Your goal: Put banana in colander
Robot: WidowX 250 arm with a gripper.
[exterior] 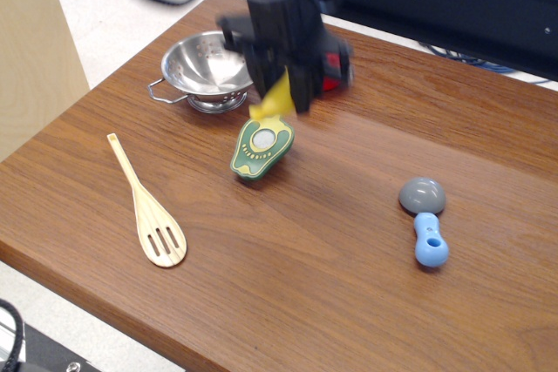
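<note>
The black tool (281,84) grips the small yellow plastic banana (275,98) aloft, just right of the shiny perforated steel colander (202,65). It should carry on until the banana hangs over the colander's middle, lower slightly, then release so nothing bounces out.

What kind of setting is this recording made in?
Probably a lab tabletop set up for toy-kitchen manipulation: a brown wooden table, a small steel colander, a slotted wooden spatula, a green avocado-half toy, and dark equipment framing behind.
</note>
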